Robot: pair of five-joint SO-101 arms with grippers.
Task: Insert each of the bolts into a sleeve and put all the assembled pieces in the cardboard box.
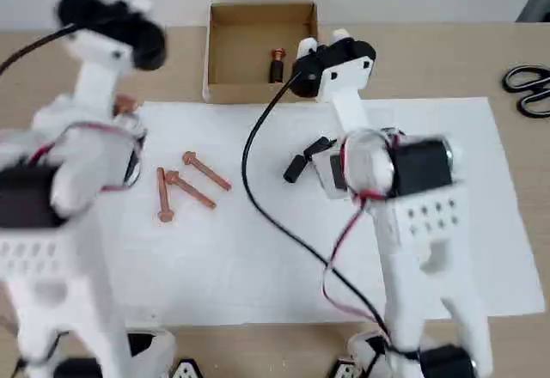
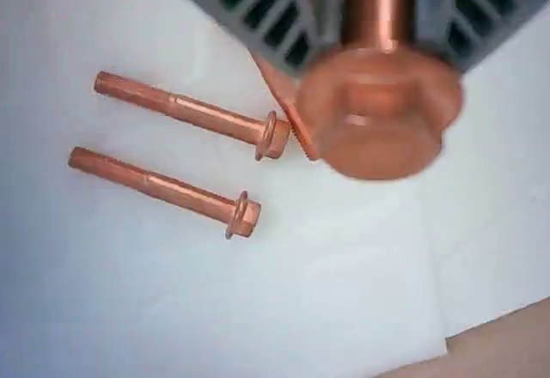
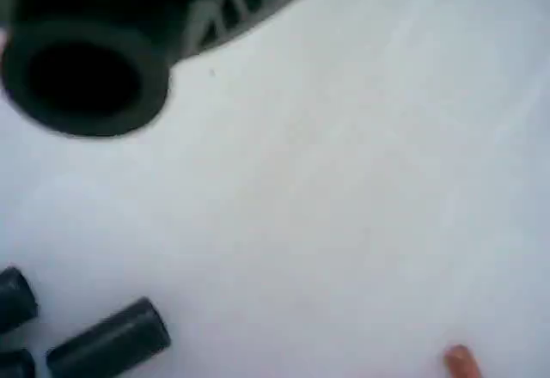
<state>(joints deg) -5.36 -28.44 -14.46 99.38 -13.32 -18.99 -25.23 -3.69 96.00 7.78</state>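
Looking down on the worktop (image 1: 516,43), I see a white sheet (image 1: 258,266) spread across its middle, with the two arms rising from the six o'clock edge. At twelve o'clock, right at the sheet's far edge, sits the box (image 1: 262,7). It is open on top, and one assembled piece (image 1: 277,65) lies inside toward its three o'clock wall, a copper head showing above a black body. The left hand (image 2: 378,17) is clamped on a bolt (image 2: 378,112). Its ribbed grey jaws press the shank from both sides and the flanged head hangs out below them, over the sheet at about ten o'clock. Three loose bolts (image 1: 189,189) lie flat on the sheet at nine o'clock, close together and well apart from the box. Two share the same slant, and the third lies along the twelve-to-six line beside them. The right hand (image 3: 163,9) is closed around a sleeve (image 3: 86,77), whose open bore faces the wrist camera. It is held over the sheet near the centre, a little toward twelve o'clock. Spare sleeves (image 3: 107,339) lie on the sheet near that hand; I can make out parts of three, close beside one another. Scissors (image 1: 528,90) rest on bare worktop at two o'clock, off the sheet and well apart from everything else.
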